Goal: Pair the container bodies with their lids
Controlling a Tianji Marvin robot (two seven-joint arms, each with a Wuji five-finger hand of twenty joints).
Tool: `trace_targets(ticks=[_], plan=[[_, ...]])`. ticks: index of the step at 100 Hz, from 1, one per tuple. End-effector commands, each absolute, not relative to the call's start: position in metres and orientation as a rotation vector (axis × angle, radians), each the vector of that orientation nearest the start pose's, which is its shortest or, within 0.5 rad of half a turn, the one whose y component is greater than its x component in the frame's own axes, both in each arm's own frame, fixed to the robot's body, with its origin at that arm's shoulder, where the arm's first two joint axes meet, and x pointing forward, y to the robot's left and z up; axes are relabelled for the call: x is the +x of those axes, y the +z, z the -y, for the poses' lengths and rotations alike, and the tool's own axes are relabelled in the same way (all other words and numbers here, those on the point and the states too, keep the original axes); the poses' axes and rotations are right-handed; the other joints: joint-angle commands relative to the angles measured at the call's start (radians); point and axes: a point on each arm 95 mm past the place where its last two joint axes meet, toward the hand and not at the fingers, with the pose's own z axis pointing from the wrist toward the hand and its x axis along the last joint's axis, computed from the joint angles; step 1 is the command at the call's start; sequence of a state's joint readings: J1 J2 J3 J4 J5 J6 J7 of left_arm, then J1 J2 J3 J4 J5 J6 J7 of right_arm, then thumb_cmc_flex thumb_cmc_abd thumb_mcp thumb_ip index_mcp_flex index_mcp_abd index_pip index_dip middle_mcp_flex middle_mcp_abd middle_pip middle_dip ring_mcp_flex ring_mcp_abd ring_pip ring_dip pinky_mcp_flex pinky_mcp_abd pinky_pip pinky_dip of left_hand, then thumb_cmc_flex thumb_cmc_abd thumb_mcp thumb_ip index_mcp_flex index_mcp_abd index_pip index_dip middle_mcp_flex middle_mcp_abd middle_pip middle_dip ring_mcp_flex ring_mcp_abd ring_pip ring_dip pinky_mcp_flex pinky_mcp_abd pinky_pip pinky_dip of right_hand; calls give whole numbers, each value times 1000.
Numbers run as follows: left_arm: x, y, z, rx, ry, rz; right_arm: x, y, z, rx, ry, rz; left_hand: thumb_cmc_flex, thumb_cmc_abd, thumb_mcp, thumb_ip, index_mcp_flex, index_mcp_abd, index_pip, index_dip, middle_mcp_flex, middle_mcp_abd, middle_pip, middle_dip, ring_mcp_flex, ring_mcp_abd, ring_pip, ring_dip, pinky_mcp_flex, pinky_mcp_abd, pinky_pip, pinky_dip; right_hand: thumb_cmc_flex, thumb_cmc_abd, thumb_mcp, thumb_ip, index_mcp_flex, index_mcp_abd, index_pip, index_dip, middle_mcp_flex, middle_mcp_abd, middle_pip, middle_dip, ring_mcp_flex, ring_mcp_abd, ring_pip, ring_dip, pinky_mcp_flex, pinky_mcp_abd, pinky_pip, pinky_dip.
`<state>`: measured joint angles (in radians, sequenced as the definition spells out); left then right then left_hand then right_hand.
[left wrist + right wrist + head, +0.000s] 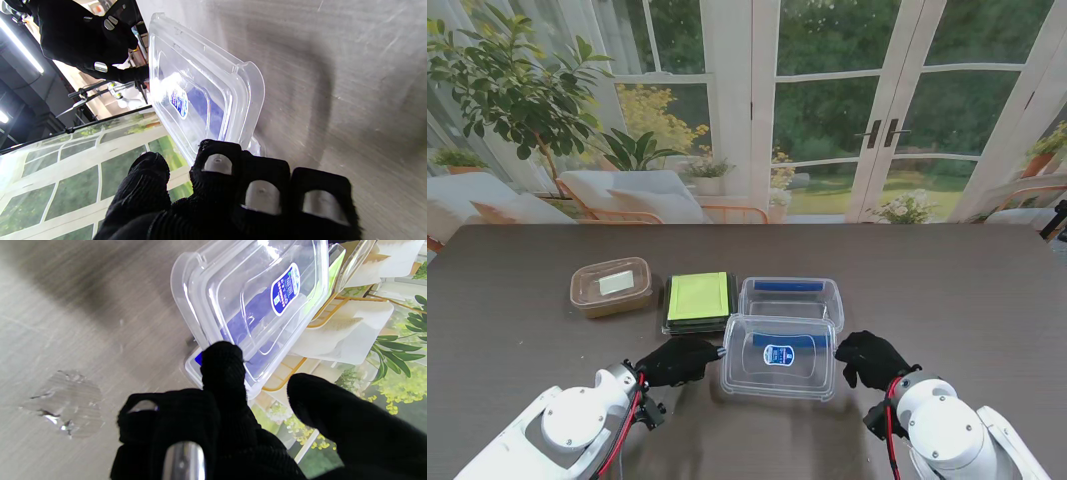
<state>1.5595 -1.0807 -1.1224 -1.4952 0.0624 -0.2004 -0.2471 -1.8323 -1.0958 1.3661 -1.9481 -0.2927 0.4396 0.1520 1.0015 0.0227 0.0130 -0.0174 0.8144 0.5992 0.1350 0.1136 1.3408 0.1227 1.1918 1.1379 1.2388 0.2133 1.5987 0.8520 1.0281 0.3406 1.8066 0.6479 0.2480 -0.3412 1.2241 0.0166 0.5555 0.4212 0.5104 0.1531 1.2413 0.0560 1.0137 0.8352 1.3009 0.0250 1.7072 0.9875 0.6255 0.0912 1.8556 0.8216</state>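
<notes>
A clear plastic lid (779,356) with a blue oval label sat between the two black-gloved hands, near the edge of the dark wood-grain table (947,290) closest to me. It overlapped the near rim of a clear rectangular container (791,298) lying just beyond it, which had blue strips along its sides. In the wrist views the lid appeared raised off the table, with the container's corner showing under it.

The left hand (679,360) gripped the lid's left edge, its fingertips (217,163) curled against the rim while the thumb stood apart on the other side. The right hand (873,359) was at the lid's right edge; its forefinger (223,363) pressed on the corner, the thumb was spread wide, and whether it truly clasped the lid could not be told.

To the left of the clear container, touching it or nearly so, lay a dark container with a lime-green lid (698,298). Further left, a little apart, stood a brown translucent container (611,287) with its lid on and a pale label on top.

A shiny patch of torn tape or film (63,405) lay on the table near the right hand.
</notes>
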Motion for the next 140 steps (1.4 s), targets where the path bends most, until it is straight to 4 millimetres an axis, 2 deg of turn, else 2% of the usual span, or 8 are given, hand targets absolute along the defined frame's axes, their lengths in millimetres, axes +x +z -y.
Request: trace_targets(ticks=[1,48,66,98,140], plan=[[378,-363,43,-2117,-2113,-1409,334,-306,4,-2601,-1790,1210,7,39,-19,6,29,-110,-36,-11,14,-13,38,-11,31,-34,66,-5,51,-32,279,-4,-20,11,1,-2,47,-213,14,7,75,90,11,9,13,-68,58,-5,588,-30,238,-18],[414,-351,50,-2124,-2135,-1398,361,-297,5,-2634,-1811,1181,6,39,-20,5,33,-112,-35,-11,14,-13,39,-13,31,-33,67,-7,51,-34,280,-3,-20,8,4,-3,52,-214,11,6,73,91,10,8,13,-68,58,-5,588,-30,238,-18],[424,-344,54,-2125,-2144,-1395,364,-287,7,-2643,-1813,1175,6,38,-19,6,34,-113,-34,-11,14,-14,39,-14,31,-34,67,-7,51,-33,280,-2,-20,7,5,-4,55,-213,11,6,73,92,9,8,13,-67,56,-5,588,-29,238,-19],[443,-333,56,-2143,-2142,-1396,382,-279,9,-2669,-1807,1168,7,38,-19,6,35,-111,-34,-10,14,-14,40,-14,31,-34,67,-8,51,-33,279,-2,-19,5,7,-5,57,-212,10,5,72,92,9,8,13,-65,54,-6,587,-26,238,-22],[472,-327,60,-2189,-2143,-1373,410,-279,11,-2701,-1770,1180,7,39,-19,6,34,-109,-35,-11,14,-11,38,-15,31,-34,68,-8,51,-33,279,-2,-21,6,5,-6,61,-210,11,6,70,90,7,8,13,-63,52,-8,587,-25,238,-23]])
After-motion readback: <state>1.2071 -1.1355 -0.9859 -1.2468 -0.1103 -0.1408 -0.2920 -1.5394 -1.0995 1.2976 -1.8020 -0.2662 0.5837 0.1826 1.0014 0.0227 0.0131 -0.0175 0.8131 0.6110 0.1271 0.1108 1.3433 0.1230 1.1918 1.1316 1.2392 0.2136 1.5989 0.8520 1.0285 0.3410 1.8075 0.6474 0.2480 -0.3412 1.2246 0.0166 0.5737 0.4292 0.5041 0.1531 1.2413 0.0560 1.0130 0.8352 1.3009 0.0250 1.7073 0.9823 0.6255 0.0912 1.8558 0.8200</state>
